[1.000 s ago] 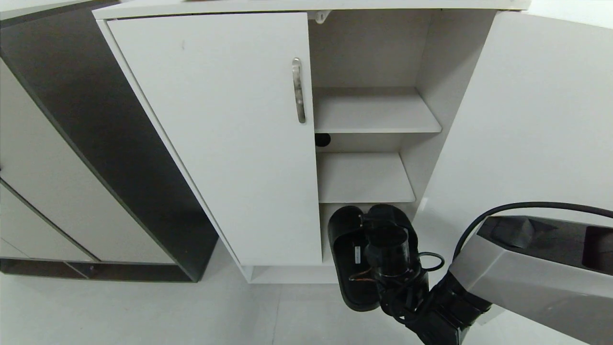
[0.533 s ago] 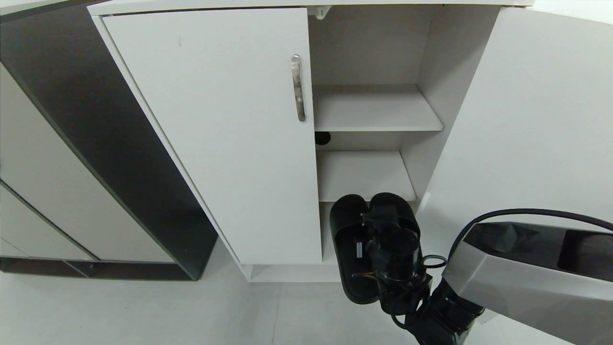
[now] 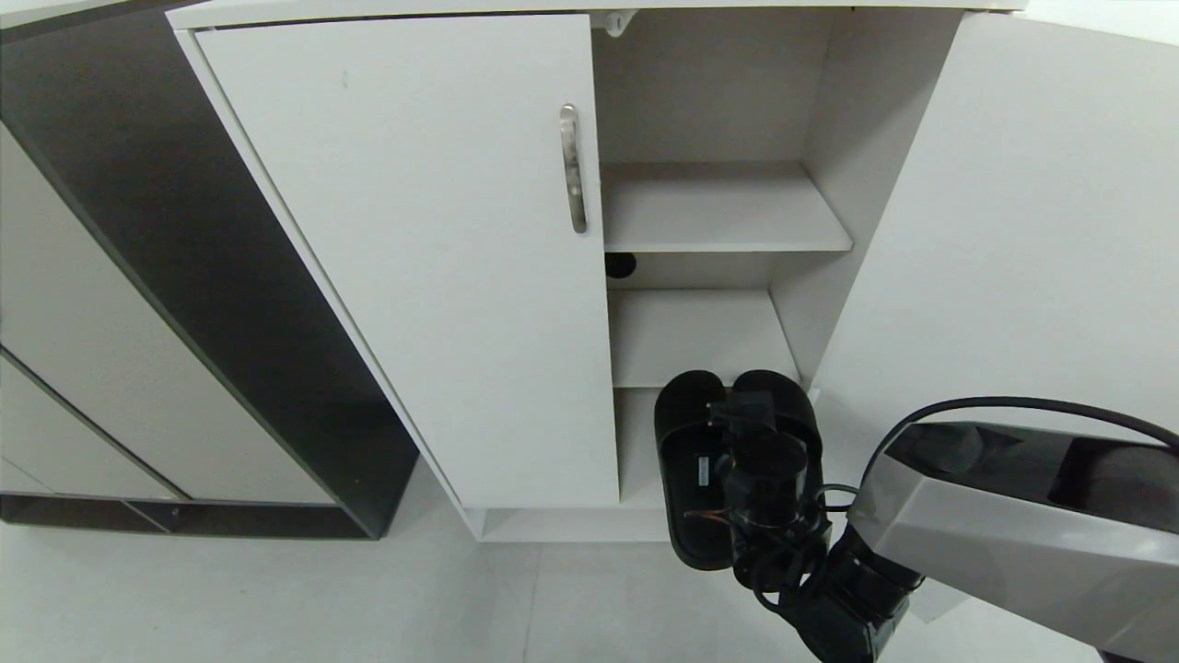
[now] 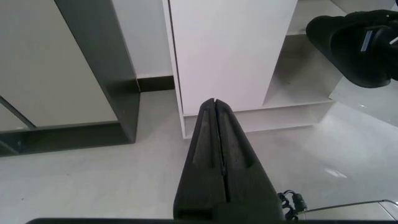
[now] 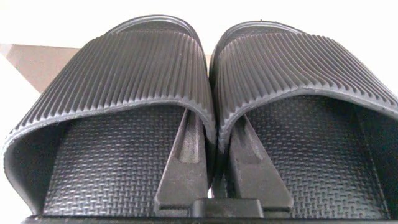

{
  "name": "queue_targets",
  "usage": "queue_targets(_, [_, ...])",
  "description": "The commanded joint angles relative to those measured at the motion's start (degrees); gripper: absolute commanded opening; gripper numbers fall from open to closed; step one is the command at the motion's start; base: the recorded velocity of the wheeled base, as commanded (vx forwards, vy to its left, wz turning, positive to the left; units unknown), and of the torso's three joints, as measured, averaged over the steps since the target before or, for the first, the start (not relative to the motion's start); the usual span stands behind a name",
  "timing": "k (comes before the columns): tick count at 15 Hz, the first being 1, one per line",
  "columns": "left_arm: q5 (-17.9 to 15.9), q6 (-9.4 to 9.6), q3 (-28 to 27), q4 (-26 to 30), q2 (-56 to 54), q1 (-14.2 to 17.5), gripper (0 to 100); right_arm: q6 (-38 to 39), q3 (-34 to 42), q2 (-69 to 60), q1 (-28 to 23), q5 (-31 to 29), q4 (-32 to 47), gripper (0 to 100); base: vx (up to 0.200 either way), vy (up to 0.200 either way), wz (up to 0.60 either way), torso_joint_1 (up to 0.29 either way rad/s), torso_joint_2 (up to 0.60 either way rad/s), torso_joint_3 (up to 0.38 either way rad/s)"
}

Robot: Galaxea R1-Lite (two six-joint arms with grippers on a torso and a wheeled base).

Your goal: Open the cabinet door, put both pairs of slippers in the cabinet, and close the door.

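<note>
Black ribbed rubber: the right gripper (image 5: 214, 165) has one finger (image 5: 181, 155) inside each of two slippers (image 3: 689, 460), pinching their inner walls together. The pair is held side by side, toes toward the cabinet (image 3: 718, 83), at the front edge of its lower shelf. The open door (image 3: 1013, 230) stands at the right. The closed door (image 3: 414, 258) carries one handle (image 3: 573, 168). The left gripper (image 4: 213, 124), closed on nothing, hovers over the floor (image 4: 93, 180).
</note>
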Motion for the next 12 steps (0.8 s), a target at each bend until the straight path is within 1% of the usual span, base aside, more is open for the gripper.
queue_targets(1, [0.01,0.11,0.00,0.00,0.09,0.01,0,-0.01,-0.10,0.09,0.02,0.02,-0.08,0,0.000,0.000,0.00,0.000,0.00,0.000])
queue_targets(2, [0.01,0.11,0.00,0.00,0.09,0.01,0,-0.01,-0.10,0.18,0.02,0.02,-0.08,0,0.000,0.000,0.00,0.000,0.00,0.000])
queue_targets(10, [0.01,0.20,0.00,0.00,0.09,0.01,0,0.07,-0.80,0.62,-0.51,0.99,-0.70,0,0.200,0.000,0.00,0.001,0.00,0.003])
queue_targets(12, [0.01,0.20,0.00,0.00,0.09,0.01,0,0.43,-1.51,0.88,-0.86,3.10,-0.78,0,0.000,0.000,0.00,0.000,0.00,0.000])
